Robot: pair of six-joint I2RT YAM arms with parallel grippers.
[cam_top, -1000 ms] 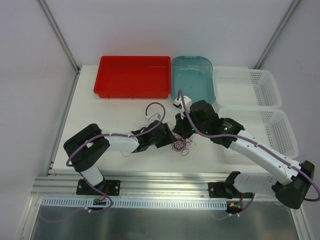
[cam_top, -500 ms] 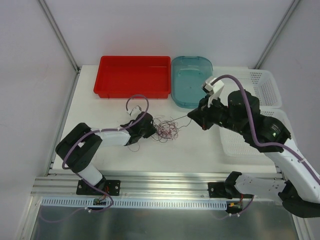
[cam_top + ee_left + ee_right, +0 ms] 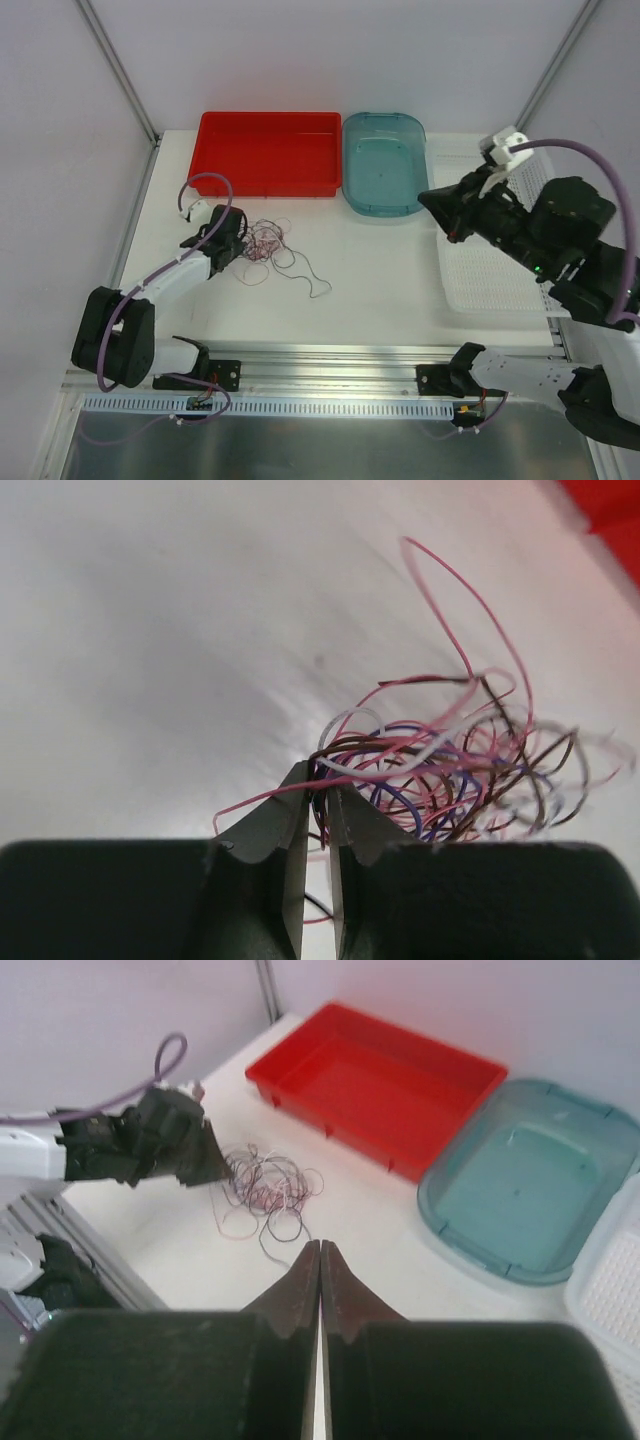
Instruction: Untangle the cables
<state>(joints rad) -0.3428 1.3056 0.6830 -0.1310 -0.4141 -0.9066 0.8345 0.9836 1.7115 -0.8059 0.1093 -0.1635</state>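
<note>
The cables (image 3: pixel 268 246) are a small tangle of hair-thin red, white, purple and dark strands on the white table, left of centre, with one loose strand trailing right towards the front. My left gripper (image 3: pixel 238 240) sits at the tangle's left edge. In the left wrist view the left gripper (image 3: pixel 321 788) is shut on a few strands of the cables (image 3: pixel 450 770), which fan out to the right. My right gripper (image 3: pixel 428 200) hangs high over the right side, well away from the tangle. Its tips (image 3: pixel 320 1246) are pressed together with nothing between them, and the cables (image 3: pixel 265 1192) lie far below.
A red tray (image 3: pixel 265 182) stands at the back and a blue tub (image 3: pixel 385 203) beside it. White baskets (image 3: pixel 480 290) fill the right side under the right arm. The left arm's purple hose (image 3: pixel 205 182) loops above its wrist.
The left gripper has closed on strands and swung left, dragging the tangle with it. The right arm has lifted and drawn back to the right, away from the tangle.
</note>
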